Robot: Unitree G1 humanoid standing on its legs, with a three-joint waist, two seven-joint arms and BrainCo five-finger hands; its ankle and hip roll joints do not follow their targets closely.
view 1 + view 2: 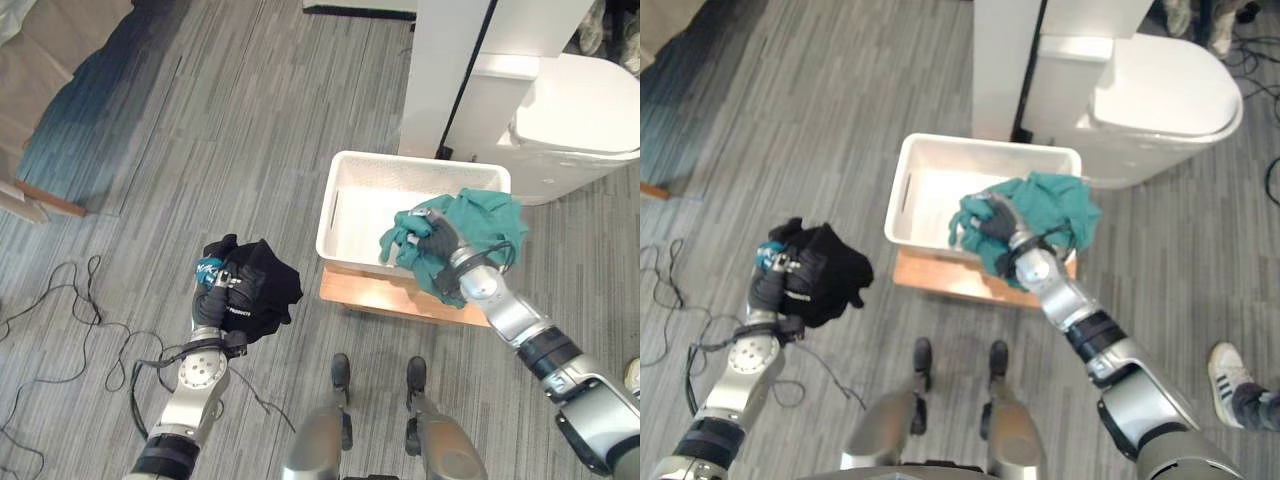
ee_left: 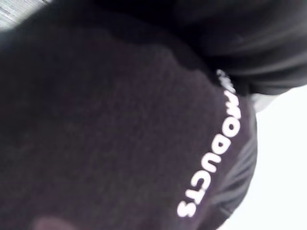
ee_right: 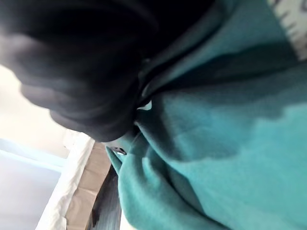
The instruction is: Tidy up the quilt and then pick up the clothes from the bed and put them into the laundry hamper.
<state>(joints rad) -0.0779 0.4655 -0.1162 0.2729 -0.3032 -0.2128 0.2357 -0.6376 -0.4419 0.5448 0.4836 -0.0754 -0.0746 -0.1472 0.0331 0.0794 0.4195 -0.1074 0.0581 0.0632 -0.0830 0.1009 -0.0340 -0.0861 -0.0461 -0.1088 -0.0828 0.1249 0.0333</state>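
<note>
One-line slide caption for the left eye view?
Right hand holds the green garment over the white hamper; left hand clutches the black garment.

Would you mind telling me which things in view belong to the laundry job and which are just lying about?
Belongs to the job:
- green garment, clutched in the right hand over the hamper
- black garment, clutched in the left hand above the floor
- white laundry hamper, on a wooden stand

Just lying about:
- white toilet behind the hamper
- person's shoe on the floor

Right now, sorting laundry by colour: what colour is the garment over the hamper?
Teal green garment, clearest in the left eye view.
</note>
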